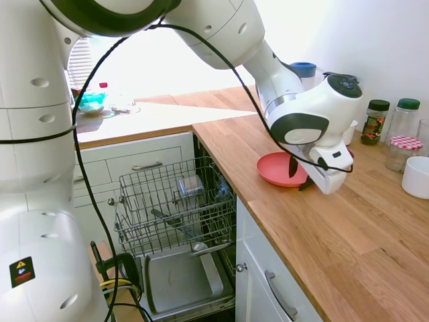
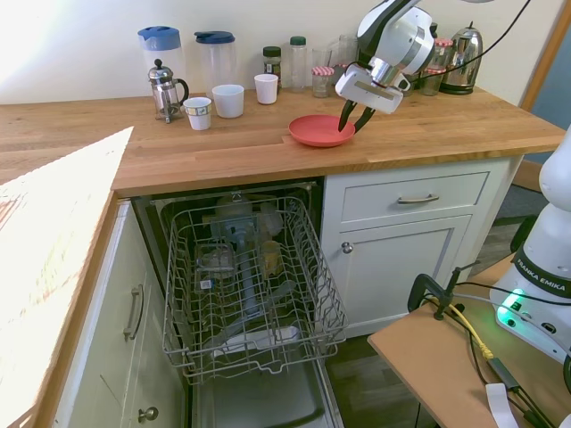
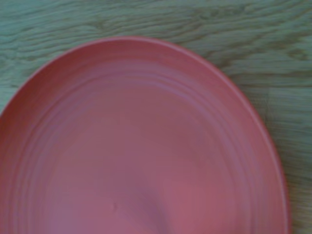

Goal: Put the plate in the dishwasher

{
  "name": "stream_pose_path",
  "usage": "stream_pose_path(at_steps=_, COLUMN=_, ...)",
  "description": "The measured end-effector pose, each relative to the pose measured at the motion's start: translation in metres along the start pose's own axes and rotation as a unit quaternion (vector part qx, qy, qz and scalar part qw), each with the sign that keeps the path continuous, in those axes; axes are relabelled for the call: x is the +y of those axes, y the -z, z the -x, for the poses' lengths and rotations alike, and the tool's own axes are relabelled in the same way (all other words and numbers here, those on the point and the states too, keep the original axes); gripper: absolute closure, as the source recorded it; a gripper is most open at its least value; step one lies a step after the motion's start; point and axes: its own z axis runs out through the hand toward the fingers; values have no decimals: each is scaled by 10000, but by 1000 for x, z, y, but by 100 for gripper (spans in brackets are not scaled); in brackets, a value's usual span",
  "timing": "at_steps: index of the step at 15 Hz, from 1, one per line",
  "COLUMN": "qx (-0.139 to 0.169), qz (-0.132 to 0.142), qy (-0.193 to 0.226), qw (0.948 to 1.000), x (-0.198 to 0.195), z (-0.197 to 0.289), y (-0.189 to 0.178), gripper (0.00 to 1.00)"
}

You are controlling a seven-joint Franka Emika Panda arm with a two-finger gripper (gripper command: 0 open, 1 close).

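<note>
Currently the plate (image 2: 319, 131) is sitting flat on the wooden countertop (image 2: 223, 143), close to its front edge, above the white drawer cabinet (image 2: 415, 201) just beside the dishwasher (image 2: 254, 294). The gripper (image 2: 354, 114) is hanging over the plate's rim on the side away from the mugs, fingers pointing down, jaws parted; can't tell whether the fingers are touching it. Wrist view is showing the plate filling most of the frame, wood grain around it. Dishwasher door (image 2: 259, 406) is lying dropped open and the wire rack (image 2: 250, 276) is sitting pulled out, with a few glasses and items in it. White mugs (image 2: 228, 100) and a French press (image 2: 164, 89) are standing well apart from the plate, toward the wall.
</note>
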Motion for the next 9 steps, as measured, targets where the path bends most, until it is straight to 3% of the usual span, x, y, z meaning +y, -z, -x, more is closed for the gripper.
stream_pose_path(at_steps=9, qx=111, qz=-19, qy=91, qw=9999, x=-5, z=2, y=4, gripper=100)
